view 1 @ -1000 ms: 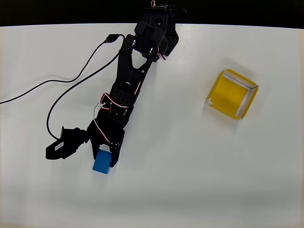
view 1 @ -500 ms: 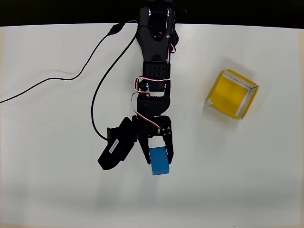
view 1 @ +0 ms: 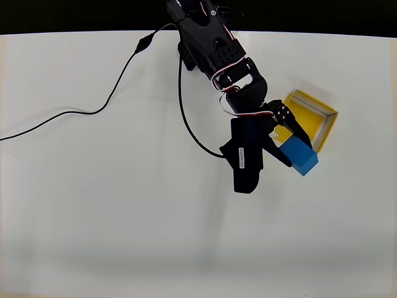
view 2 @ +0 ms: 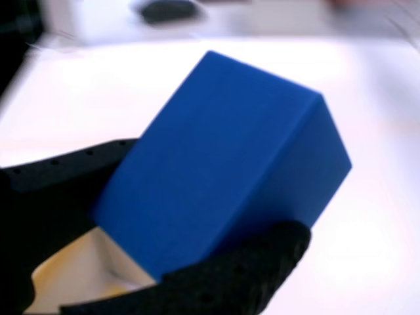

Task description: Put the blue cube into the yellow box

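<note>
The arm (view 1: 214,53) was matte black plastic, with red-and-white wires looped at its joints. A white label marked its black side block (view 1: 243,160). A black cable (view 1: 93,112) trailed away. Small holes dotted the claw (view 1: 286,138).

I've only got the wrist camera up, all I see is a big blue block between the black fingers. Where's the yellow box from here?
Observer: In the overhead view the yellow box sits on the white table, right of the arm. The gripper is at its lower-left corner.
Operator: Is the block over the box yet?
Observer: Not quite. The blue cube overlaps the box's lower-left edge, and most of it lies outside the walls.
Operator: Anything already inside the box?
Observer: No, the yellow floor that shows is bare.
Operator: Anything else on the table?
Observer: A black cable on the left side, far from the box.
</note>
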`<move>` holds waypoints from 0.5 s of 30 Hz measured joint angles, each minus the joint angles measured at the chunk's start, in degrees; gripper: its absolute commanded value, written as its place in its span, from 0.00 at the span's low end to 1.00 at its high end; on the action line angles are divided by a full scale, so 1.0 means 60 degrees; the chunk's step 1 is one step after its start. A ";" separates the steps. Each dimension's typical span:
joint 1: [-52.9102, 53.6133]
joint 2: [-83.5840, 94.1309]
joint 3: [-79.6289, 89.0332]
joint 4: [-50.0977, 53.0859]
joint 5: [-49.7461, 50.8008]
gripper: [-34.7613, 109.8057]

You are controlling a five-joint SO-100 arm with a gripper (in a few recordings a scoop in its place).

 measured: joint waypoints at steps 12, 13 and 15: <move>-0.1318 -0.1479 0.0264 -0.0308 0.1934 0.35; -0.1333 -0.1772 0.0264 -0.0425 0.2051 0.35; -0.1348 -0.2344 0.0264 -0.0615 0.2212 0.35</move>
